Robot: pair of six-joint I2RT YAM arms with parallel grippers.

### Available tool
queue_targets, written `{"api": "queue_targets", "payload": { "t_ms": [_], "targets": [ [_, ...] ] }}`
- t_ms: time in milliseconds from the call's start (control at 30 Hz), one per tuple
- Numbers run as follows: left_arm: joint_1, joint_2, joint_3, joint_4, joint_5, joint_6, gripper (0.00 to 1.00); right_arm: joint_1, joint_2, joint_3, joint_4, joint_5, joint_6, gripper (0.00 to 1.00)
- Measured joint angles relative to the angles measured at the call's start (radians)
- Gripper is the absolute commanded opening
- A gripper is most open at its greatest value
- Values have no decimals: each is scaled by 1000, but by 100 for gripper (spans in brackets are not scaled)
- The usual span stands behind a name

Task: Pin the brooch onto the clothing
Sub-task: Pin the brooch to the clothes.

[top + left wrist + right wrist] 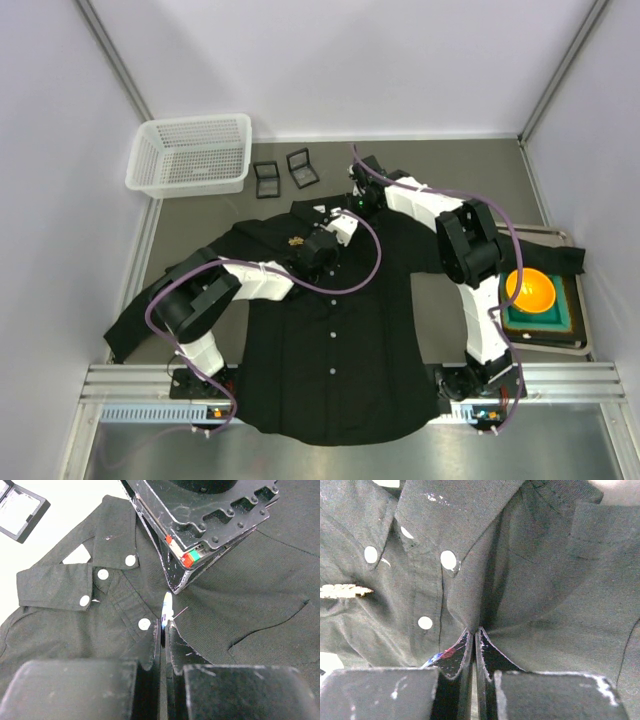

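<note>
Black shirt (pixel 330 340) lies flat, collar (pixel 115 535) at the far side. My right gripper (pixel 474 629) is clamped on a raised fold (pixel 470 595) of cloth just beside the collar. Facing it, nearly touching, my left gripper (pixel 164 627) pinches what I take for the brooch (pixel 167 607), held edge-on, its thin pin (pixel 181 612) slanting toward that fold; the left arm is the one to push.

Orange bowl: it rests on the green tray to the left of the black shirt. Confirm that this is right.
One detail is wrong. The orange bowl does rest on the green tray, but to the right of the black shirt, not the left. The top external view shows this.
</note>
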Motion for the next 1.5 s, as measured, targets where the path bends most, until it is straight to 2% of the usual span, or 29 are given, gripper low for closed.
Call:
{"api": "queue_targets", "payload": {
  "t_ms": [667, 1500],
  "targets": [
    [0, 34, 51, -49, -28, -50, 0, -3, -51, -81, 29, -62, 237, 0],
    [-14, 49, 56, -69, -51, -51, 0, -14, -51, -105, 45, -96, 308, 0]
  ]
}}
